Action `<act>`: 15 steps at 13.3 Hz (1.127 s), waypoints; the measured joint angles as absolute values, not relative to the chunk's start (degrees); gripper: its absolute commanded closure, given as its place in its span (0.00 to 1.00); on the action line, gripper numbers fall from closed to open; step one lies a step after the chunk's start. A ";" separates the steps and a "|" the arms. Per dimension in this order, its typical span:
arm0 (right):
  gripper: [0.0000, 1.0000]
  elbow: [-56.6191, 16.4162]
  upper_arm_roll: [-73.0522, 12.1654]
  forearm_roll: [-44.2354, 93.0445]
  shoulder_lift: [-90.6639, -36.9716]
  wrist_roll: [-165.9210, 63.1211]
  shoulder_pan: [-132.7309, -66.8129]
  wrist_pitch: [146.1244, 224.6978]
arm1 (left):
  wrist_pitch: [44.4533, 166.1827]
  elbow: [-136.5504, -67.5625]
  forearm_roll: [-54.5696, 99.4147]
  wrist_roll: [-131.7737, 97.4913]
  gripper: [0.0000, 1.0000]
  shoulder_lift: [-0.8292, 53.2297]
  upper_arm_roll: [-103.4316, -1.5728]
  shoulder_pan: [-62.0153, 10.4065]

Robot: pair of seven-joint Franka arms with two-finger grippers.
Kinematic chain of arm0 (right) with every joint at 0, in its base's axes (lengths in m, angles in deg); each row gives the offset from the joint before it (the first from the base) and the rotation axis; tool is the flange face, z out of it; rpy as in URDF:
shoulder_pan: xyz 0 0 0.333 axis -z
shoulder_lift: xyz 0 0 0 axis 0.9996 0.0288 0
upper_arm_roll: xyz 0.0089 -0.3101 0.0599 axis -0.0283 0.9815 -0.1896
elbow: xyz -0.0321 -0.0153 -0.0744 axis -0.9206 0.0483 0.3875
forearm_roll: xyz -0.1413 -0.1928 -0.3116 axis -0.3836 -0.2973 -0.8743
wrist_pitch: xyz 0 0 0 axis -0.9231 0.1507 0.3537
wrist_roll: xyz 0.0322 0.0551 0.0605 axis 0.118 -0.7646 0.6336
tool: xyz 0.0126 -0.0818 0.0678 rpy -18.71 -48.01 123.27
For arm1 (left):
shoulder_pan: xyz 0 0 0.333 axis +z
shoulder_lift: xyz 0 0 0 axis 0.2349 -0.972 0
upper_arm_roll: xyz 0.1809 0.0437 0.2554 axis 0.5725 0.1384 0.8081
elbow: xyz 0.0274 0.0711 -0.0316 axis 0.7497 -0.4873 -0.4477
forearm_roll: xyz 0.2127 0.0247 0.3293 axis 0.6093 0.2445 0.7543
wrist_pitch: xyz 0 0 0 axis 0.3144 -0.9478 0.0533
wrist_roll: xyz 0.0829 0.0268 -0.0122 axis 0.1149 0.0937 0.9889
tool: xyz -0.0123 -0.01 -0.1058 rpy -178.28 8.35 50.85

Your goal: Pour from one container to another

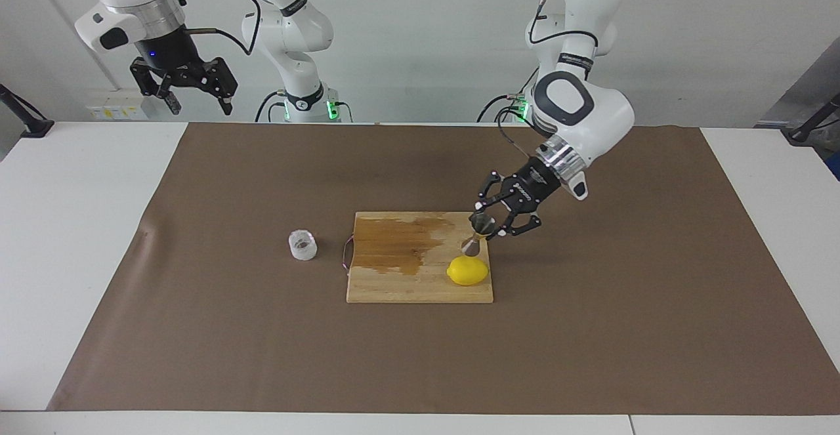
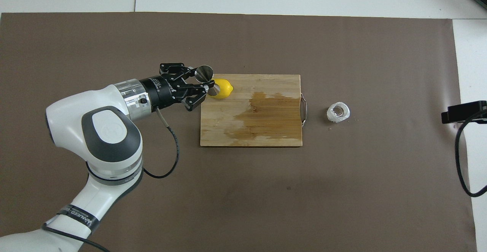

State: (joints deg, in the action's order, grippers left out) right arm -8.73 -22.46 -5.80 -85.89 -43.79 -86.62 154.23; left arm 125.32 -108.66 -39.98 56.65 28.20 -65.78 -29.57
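The counter (image 1: pixel 98 238) carries a wet cutting board (image 1: pixel 407 284) with a lemon (image 1: pixel 468 270) on it. The left claw (image 1: pixel 487 228) grips the jigger (image 1: pixel 480 233) over the board's corner beside the lemon — the right claw (image 1: pixel 197 102) waits raised, wide open. The clear cup (image 1: pixel 302 245) stands beside the board, toward the right arm's end.

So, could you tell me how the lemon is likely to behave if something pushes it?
The lemon is rounded, so it would probably roll rather than slide. It lies at the edge of the board, so a nudge could tip it off. The wet patch nearby might make it slippery.
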 measured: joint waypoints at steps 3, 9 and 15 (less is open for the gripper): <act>0.00 -8.73 -22.46 -5.80 -85.89 -43.79 -86.62 154.23 | 137.51 -106.14 -48.21 56.92 1.00 25.32 -69.50 -36.18; 0.00 -8.73 -22.46 -5.80 -85.89 -43.79 -86.61 154.23 | 145.10 -96.46 -49.43 57.43 1.00 14.22 -75.43 -37.33; 0.00 -8.73 -22.46 -5.80 -85.89 -43.79 -86.61 154.23 | 148.96 -93.18 -49.38 57.39 0.93 8.91 -75.63 -41.14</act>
